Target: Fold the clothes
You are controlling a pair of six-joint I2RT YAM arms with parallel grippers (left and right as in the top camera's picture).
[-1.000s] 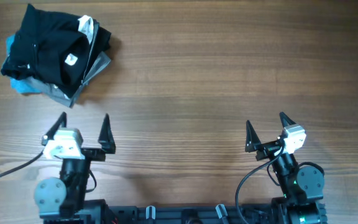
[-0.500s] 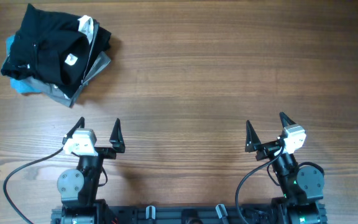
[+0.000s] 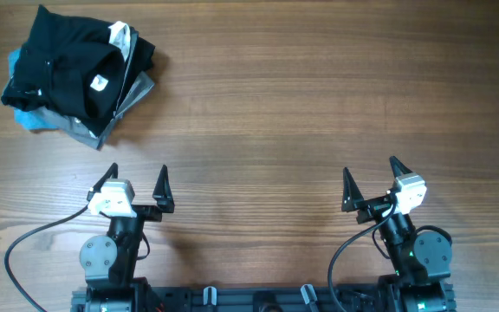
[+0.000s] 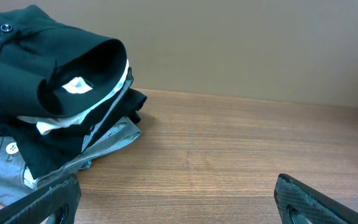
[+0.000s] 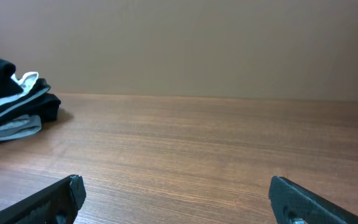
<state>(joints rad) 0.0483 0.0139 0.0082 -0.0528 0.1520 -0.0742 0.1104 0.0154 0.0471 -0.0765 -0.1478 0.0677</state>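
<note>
Overhead, black T-shirt (image 3: 59,54) lies well beyond the left end effector (image 3: 138,173), spread wide, empty.

Wooden table (image 3: 301,104), brown grain running left to right, carried one heap of clothes (image 3: 76,74) at far left corner. Blue garment (image 3: 26,120) and grey garment (image 3: 93,132) lay lowest, edges spread on wood at heap's near side. Black shirt (image 3: 59,61) sat crumpled on top, small white label facing up, strip of white fabric showing at its right. Dark cable (image 3: 33,238) curved over near left part of tabletop. Black mounting rail (image 3: 258,299) ran along near edge.
</note>
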